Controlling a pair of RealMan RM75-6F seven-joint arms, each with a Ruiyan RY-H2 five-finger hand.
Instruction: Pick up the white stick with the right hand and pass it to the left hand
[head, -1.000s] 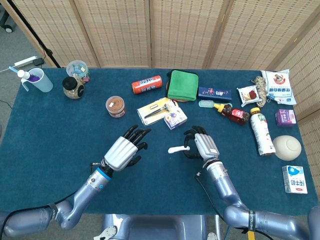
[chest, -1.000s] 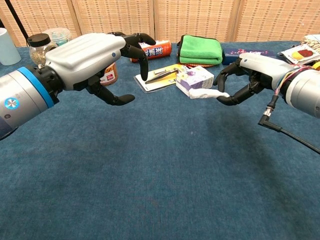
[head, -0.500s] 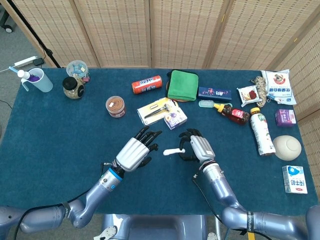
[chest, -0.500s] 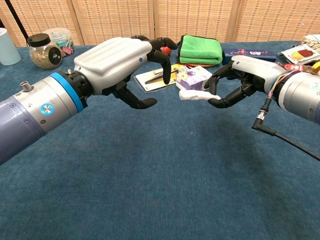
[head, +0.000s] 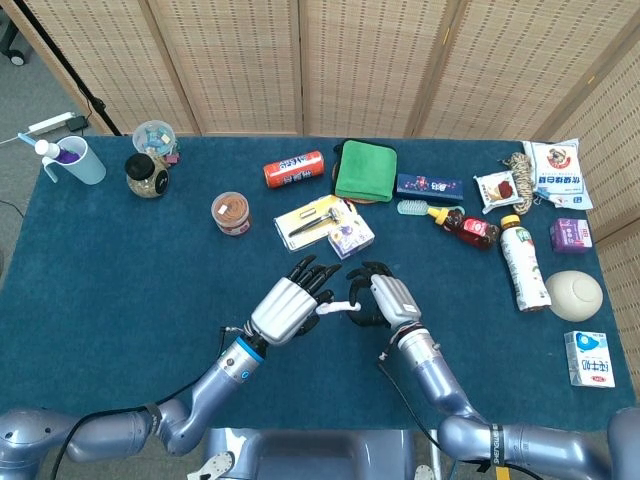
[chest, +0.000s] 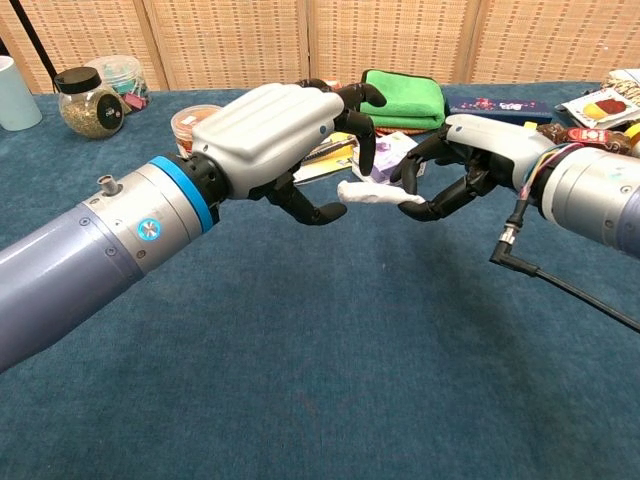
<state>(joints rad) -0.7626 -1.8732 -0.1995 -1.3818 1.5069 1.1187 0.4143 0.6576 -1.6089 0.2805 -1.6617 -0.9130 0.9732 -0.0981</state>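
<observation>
The table (head: 120, 260) wears a matt blue carpet-like cloth. Both hands, left hand (chest: 275, 130) and right hand (chest: 480, 150), have smooth silvery shells and glossy black fingers (chest: 345, 120). The white stick (chest: 375, 196) looks matt plastic. Behind, the screen (head: 320, 60) is woven cane in wooden frames.

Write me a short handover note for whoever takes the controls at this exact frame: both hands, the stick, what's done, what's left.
Right hand: pinches the white stick by its right end, held level above the table.
Left hand: fingers curled around the stick's free left end; in neither view can I tell whether they grip it.
Done: stick picked up and brought to the left hand, mid-table in front of the small purple box.
Left: close the left hand firmly on the stick, then release the right hand and draw it back.
</observation>
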